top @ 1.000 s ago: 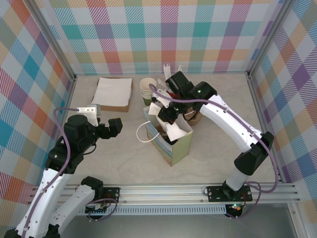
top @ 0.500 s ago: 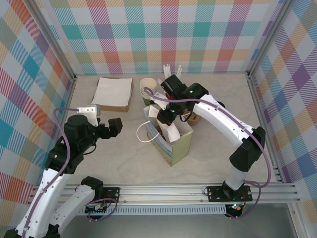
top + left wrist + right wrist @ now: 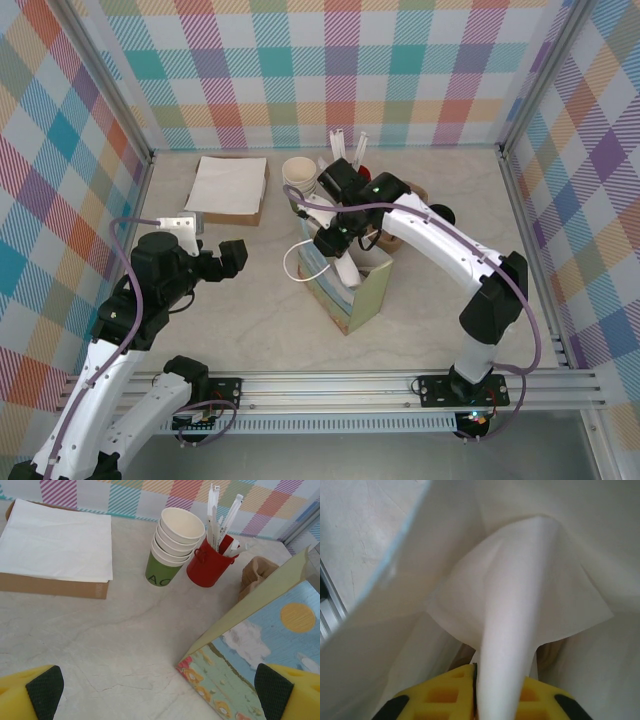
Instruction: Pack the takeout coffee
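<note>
A paper bag [image 3: 368,290] printed with a sky and flowers [image 3: 260,645] stands at mid table. My right gripper [image 3: 335,245] reaches down into its mouth. Its yellow fingers [image 3: 445,692] are shut on a folded white napkin [image 3: 520,595] that hangs inside the bag's white walls. The napkin's tip [image 3: 345,268] pokes up at the bag's opening. The takeout coffee is hidden. My left gripper [image 3: 232,255] hovers left of the bag, high over the table, open with nothing between its pads [image 3: 159,692].
A stack of lidless cups [image 3: 175,545] and a red cup of stirrers [image 3: 210,562] stand behind the bag. A pile of white napkins on a brown box [image 3: 55,540] lies at the back left. Crumpled brown paper [image 3: 257,570] sits right of the red cup.
My right gripper has moved down into the bag with the napkin. The left arm has stayed still.
</note>
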`<state>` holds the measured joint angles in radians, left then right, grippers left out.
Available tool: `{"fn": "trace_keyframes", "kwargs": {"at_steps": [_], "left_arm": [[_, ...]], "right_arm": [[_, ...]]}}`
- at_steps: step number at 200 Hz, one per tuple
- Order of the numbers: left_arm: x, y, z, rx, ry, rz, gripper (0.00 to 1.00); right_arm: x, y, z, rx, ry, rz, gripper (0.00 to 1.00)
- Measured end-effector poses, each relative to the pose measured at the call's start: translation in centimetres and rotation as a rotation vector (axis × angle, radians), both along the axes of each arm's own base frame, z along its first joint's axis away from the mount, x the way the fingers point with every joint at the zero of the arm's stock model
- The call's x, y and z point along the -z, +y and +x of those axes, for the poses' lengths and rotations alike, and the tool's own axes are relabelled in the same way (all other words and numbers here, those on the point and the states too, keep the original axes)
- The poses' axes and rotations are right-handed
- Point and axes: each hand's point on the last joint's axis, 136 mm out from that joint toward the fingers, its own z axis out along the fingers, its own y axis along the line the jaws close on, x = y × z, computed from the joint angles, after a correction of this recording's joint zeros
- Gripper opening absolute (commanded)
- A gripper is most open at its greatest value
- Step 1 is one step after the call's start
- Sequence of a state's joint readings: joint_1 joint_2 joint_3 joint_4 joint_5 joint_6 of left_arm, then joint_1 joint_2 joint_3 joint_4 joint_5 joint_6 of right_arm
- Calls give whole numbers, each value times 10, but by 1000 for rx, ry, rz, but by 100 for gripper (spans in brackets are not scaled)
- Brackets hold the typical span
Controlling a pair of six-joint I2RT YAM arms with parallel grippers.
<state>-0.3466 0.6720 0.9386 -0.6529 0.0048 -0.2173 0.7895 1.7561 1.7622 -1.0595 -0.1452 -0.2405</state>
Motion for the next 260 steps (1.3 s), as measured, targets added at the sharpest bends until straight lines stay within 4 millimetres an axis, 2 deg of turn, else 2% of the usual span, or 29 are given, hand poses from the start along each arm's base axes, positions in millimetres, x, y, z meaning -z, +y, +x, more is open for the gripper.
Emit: {"fn": "trace_keyframes", "kwargs": {"at_steps": [48,126,197,260], "left_arm": [[0,0,0,0,0,0,100],[0,0,0,0,1,0,100],[1,0,1,-1,7,-2,100],[2,-1,1,-9,13,-15,100]], "right_arm": [[-2,-1,1,3,-6,-4,40],[-18,-2,2,17,-23,12,62],[-64,-7,-2,30,-94,83,73],[-114,-34,-6,115,-240,165,97]]}}
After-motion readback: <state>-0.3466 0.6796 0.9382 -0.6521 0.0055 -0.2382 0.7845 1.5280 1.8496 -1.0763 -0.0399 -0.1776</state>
